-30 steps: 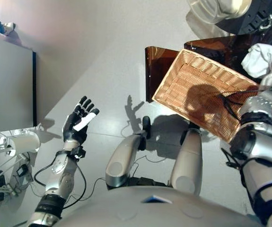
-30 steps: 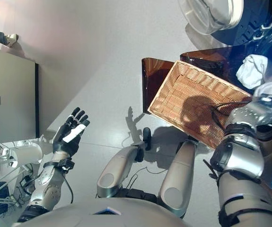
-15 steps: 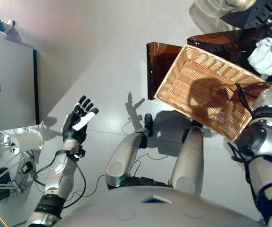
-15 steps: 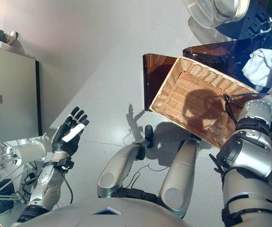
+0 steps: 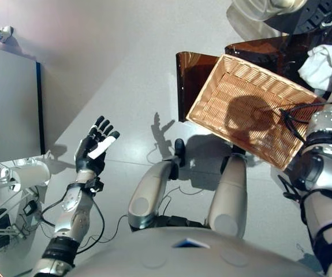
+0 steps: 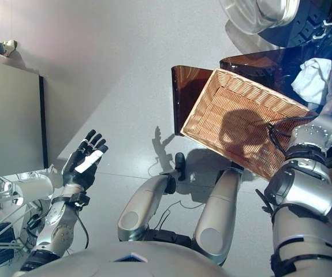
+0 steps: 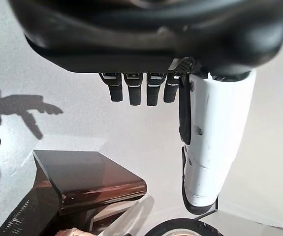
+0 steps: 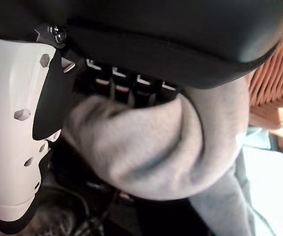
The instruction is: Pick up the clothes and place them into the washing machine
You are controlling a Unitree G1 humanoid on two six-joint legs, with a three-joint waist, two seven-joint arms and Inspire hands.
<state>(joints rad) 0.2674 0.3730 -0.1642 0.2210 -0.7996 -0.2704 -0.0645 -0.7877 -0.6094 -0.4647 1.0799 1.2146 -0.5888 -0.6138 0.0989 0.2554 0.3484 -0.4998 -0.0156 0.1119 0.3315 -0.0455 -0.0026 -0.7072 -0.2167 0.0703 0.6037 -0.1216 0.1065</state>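
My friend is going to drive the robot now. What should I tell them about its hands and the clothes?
Left hand: open, held up over the floor, holding nothing.
Right hand: opening, with a grey garment at its fingers, as its wrist view shows.
Wicker basket: on the brown stand, no clothes visible inside.
White cloth: lies past the basket, beside the washing machine.
Done: grey garment picked up.
Left: put it in the washing machine, then probably fetch the white cloth.

light: bright, uneven | shadows: crisp on floor (image 5: 125, 86), basket (image 5: 252, 109) | right wrist view: blurred
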